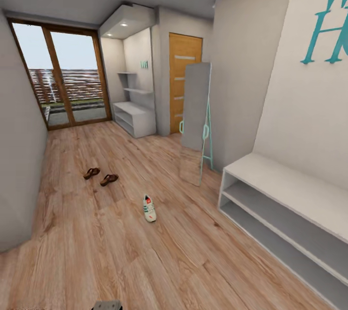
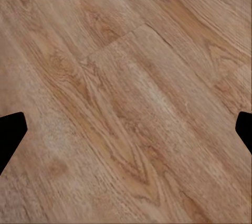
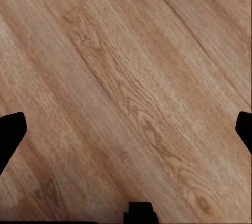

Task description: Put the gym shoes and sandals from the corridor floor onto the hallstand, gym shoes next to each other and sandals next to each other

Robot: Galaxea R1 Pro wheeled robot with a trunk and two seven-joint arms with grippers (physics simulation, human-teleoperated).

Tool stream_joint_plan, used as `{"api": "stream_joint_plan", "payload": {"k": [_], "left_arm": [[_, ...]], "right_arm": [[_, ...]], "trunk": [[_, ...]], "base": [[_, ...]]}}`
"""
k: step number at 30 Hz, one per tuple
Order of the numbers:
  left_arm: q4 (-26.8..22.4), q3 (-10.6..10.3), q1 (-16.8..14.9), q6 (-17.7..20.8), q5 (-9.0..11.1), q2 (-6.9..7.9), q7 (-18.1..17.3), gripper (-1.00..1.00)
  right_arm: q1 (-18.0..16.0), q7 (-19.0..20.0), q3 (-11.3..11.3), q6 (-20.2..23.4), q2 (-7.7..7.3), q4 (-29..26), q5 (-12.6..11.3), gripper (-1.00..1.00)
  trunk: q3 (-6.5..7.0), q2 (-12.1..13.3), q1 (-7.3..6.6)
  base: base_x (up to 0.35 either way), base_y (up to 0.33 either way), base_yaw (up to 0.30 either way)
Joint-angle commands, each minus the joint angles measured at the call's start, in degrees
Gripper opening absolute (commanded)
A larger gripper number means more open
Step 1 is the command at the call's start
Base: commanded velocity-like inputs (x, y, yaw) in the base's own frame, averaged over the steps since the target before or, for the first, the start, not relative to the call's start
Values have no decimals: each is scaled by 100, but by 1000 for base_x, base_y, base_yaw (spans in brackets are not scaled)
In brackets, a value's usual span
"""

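One gym shoe point(image 1: 150, 207), white with green stripes and a red-orange heel, lies on the wooden floor mid-corridor. The two sandals point(image 1: 91, 172) point(image 1: 109, 179), dark brown, lie side by side farther off to the left. The hallstand point(image 1: 134, 117), a low white unit with a floating shelf above it, stands at the far end beside the glass door. In the left wrist view my left gripper point(image 2: 126, 135) is open over bare floorboards, its dark fingertips point(image 2: 10, 135) wide apart. My right gripper point(image 3: 126, 135) is likewise open above bare floor, holding nothing.
A second white rack point(image 1: 285, 213) under teal wall lettering runs along the right wall close by. A leaning mirror point(image 1: 195, 121) on a teal frame stands past it, and a wooden door point(image 1: 183, 82) behind. A grey wall point(image 1: 19, 165) bounds the left side.
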Motion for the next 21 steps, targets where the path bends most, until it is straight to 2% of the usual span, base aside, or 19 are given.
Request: {"api": "stream_joint_plan", "payload": {"k": [1, 8, 10, 11, 12, 21], "left_arm": [[7, 2, -5, -18, 6, -1, -3, 100], [7, 7, -5, -18, 27, -1, -3, 100], [7, 8, -5, -18, 81, -1, -3, 100], [7, 10, -5, -18, 239, -1, -3, 100], [7, 10, -5, -18, 299, -1, -4, 100], [7, 11, -5, -18, 410, -1, -11, 100]], "right_arm": [[0, 9, -3, 2, 0, -7, 2, 100], [0, 9, -3, 2, 0, -10, 2, 100], [0, 9, -3, 2, 0, -9, 2, 100], [0, 9, -3, 2, 0, -9, 2, 100], [0, 9, -3, 2, 0, -9, 2, 100], [0, 9, -3, 2, 0, -9, 8, 100]], "trunk": [[-6, -3, 3], [-6, -3, 3], [-6, -3, 3], [-6, -3, 3], [-6, -3, 3], [-6, -3, 3]], "base": [[268, 221, 293], [268, 222, 292], [269, 222, 292], [257, 223, 292], [251, 224, 292], [243, 228, 292]]}}
